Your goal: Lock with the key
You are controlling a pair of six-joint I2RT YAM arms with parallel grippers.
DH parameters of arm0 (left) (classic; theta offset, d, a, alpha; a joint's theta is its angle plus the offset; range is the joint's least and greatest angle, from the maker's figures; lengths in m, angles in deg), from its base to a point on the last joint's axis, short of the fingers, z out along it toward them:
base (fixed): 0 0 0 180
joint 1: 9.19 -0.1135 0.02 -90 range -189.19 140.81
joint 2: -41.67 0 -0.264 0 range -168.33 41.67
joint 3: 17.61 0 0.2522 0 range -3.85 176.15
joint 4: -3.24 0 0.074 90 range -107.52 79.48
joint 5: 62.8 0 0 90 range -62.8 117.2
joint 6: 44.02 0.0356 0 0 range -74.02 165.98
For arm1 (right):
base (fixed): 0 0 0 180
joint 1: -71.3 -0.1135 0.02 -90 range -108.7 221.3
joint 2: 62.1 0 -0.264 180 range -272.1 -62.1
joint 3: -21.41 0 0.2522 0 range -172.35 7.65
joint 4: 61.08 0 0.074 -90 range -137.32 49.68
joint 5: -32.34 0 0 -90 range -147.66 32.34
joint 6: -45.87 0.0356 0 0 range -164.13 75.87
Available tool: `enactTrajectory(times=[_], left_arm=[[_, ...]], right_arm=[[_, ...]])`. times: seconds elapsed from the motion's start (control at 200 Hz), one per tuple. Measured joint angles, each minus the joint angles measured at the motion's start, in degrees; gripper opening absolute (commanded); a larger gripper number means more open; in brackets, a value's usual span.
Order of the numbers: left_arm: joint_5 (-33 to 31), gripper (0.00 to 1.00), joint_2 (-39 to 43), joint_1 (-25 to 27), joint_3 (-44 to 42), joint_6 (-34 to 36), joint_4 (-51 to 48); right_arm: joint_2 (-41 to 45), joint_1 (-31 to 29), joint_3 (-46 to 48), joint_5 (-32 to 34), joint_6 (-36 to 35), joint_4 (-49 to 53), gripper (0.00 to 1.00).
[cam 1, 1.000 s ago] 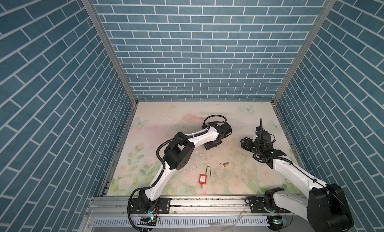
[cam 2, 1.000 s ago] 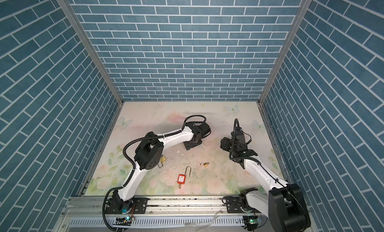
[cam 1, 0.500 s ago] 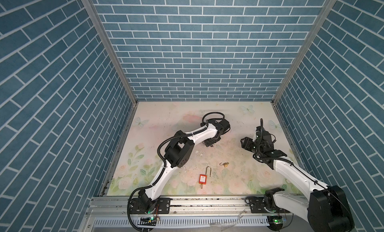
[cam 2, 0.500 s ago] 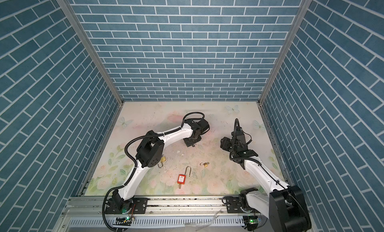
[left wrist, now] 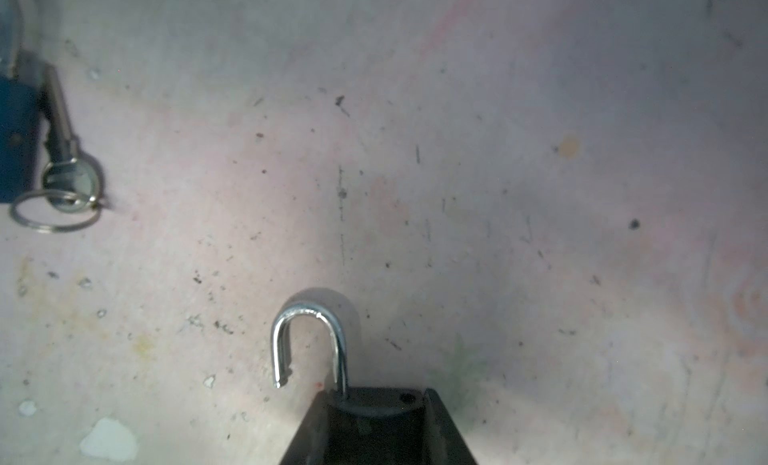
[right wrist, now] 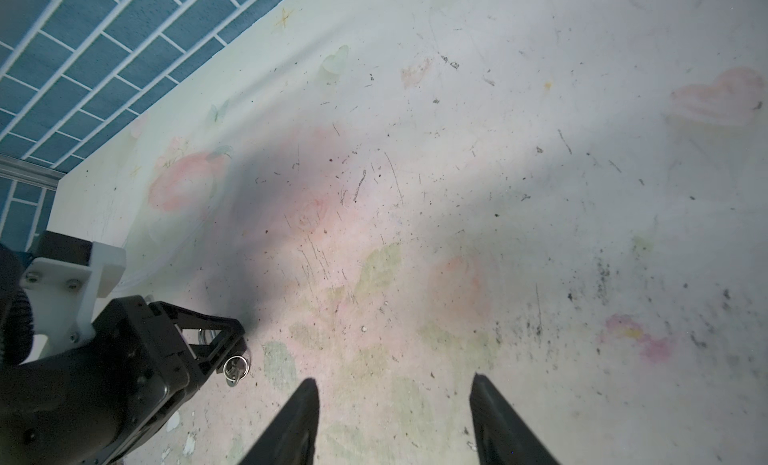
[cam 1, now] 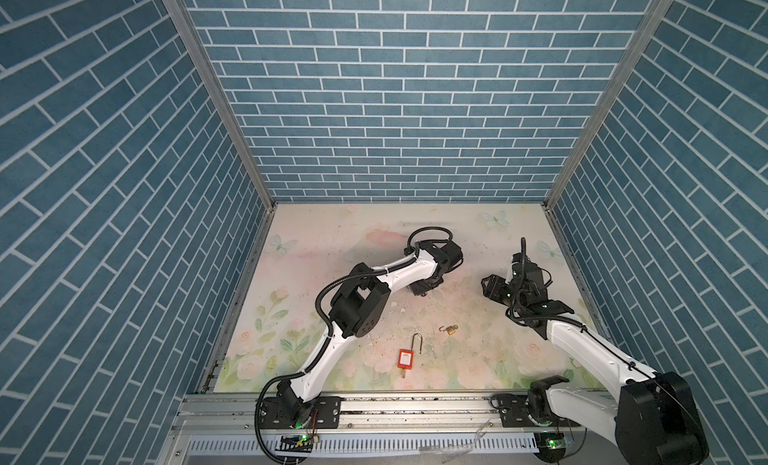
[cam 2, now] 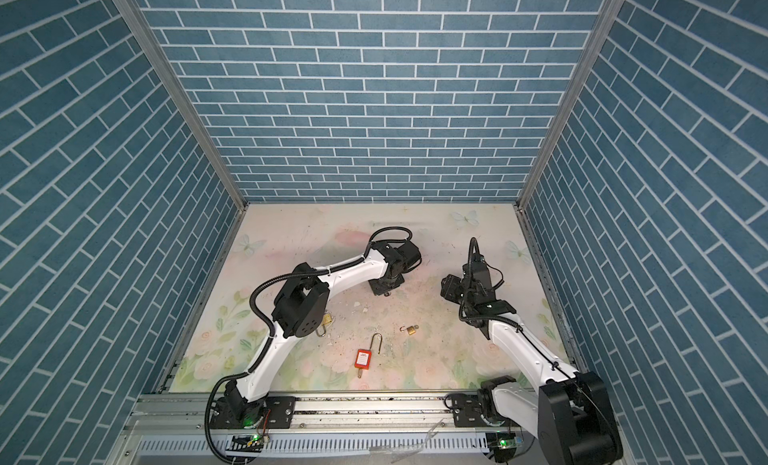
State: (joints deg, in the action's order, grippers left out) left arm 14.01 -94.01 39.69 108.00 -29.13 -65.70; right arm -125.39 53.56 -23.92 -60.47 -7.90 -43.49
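Left wrist view shows the left gripper pinched onto the body of the open-shackled padlock, key loose nearby, while at its three o'clock in a top view the right gripper hovers spread and empty; likely the lock-securing step, with key pickup needing a fine pinch next.

The left gripper hides much of the padlock, and a blurred blue lock looks edge-cropped.

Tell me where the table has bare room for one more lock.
Free: the far strip of the table along the back wall, beyond both arms; also the patch between the small brass padlock and the right arm. Crowded: around the red padlock and the left arm's elbow.
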Motion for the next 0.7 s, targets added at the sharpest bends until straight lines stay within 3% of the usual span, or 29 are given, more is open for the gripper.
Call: enactTrajectory(times=[0.17,0.335,0.435,0.55,0.7], left_arm=[[1.01,0.02,2.08,-0.02,-3.15,3.04,2.67],[1.7,0.0,5.66,-0.63,-8.81,13.2,9.01],[0.13,0.0,9.88,-0.98,-14.12,24.28,15.41],[-0.55,0.0,20.68,-1.51,-24.44,42.62,27.65],[5.97,0.0,38.95,-2.14,-40.17,66.99,46.8]], right_arm=[[0.55,0.0,-1.84,1.16,-0.04,1.05,0.6],[1.25,1.31,-8.09,0.57,-0.7,3.15,0.6],[1.4,3.67,-13.42,-2.1,-1.68,4.85,0.6],[2.05,6.64,-18.12,-6.56,-2.73,6.43,0.6],[4.63,8.31,-20.5,-13.6,-4.59,8.09,0.61]])
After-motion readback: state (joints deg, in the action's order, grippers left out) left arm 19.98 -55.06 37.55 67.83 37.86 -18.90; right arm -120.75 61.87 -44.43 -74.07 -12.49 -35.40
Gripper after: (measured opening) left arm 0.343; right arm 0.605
